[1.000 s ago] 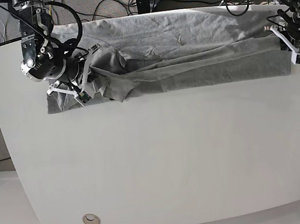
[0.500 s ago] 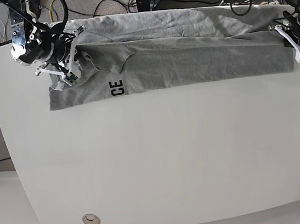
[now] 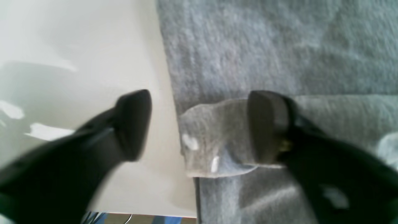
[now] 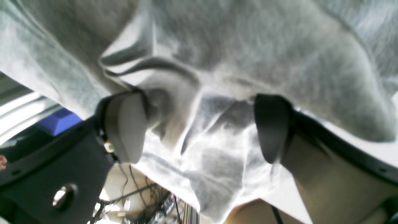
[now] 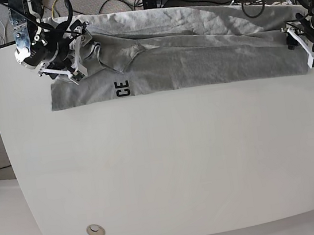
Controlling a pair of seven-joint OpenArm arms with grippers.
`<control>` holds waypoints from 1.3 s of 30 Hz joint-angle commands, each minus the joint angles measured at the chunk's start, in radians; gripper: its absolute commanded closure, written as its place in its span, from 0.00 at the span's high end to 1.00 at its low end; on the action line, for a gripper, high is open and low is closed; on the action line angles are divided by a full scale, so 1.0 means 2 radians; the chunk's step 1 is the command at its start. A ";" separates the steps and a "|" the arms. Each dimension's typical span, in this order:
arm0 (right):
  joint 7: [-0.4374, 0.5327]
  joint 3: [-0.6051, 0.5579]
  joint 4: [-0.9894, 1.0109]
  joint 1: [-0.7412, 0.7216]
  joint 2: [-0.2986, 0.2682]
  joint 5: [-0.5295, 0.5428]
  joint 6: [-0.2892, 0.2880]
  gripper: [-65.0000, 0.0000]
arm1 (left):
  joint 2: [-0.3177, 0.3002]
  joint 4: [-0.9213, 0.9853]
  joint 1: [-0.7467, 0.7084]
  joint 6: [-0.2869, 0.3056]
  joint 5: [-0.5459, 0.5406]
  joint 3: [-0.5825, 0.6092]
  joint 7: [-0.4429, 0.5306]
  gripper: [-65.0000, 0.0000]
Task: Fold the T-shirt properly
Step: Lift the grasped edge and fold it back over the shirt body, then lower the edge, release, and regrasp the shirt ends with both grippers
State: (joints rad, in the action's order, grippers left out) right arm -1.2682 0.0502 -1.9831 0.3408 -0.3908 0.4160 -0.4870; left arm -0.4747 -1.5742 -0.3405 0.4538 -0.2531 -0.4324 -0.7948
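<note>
While the wrinkled heather-grey cotton T-shirt [image 5: 196, 60] lies folded lengthwise along the white tabletop's [image 5: 169, 168] far edge, both grippers gape. Left gripper [image 3: 199, 127] straddles a hem corner, right gripper [image 4: 199, 127] bunched cloth; neither holds, likely releasing the fold.

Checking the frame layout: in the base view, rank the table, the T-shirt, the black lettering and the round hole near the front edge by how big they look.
1. Table, which fills most of the view.
2. T-shirt, spread across the far edge.
3. and 4. Lettering and hole: both small and look about alike, so no ranking.
</note>
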 commanded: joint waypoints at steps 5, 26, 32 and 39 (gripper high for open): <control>0.022 0.042 -0.012 -0.016 -0.006 0.009 -0.003 0.76 | -0.018 -0.036 0.025 -0.001 -0.003 -0.004 0.006 1.00; 0.016 0.146 -0.007 -0.103 0.105 0.124 -0.003 0.51 | 0.038 -0.153 0.005 -0.001 -0.030 0.042 0.007 1.00; 0.019 0.146 0.032 -0.079 0.114 0.121 -0.003 0.00 | 0.067 -0.152 0.001 -0.001 -0.033 0.041 0.008 0.23; 0.029 0.146 0.096 -0.056 0.089 0.120 -0.002 0.00 | 0.067 -0.104 -0.014 -0.001 -0.032 0.068 0.006 0.15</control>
State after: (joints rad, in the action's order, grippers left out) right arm -1.2301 0.3374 -1.7905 0.2310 -0.1898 0.6388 -0.4908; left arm -0.3294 -1.7920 -0.3752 0.4496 -0.3069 -0.2974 -0.8040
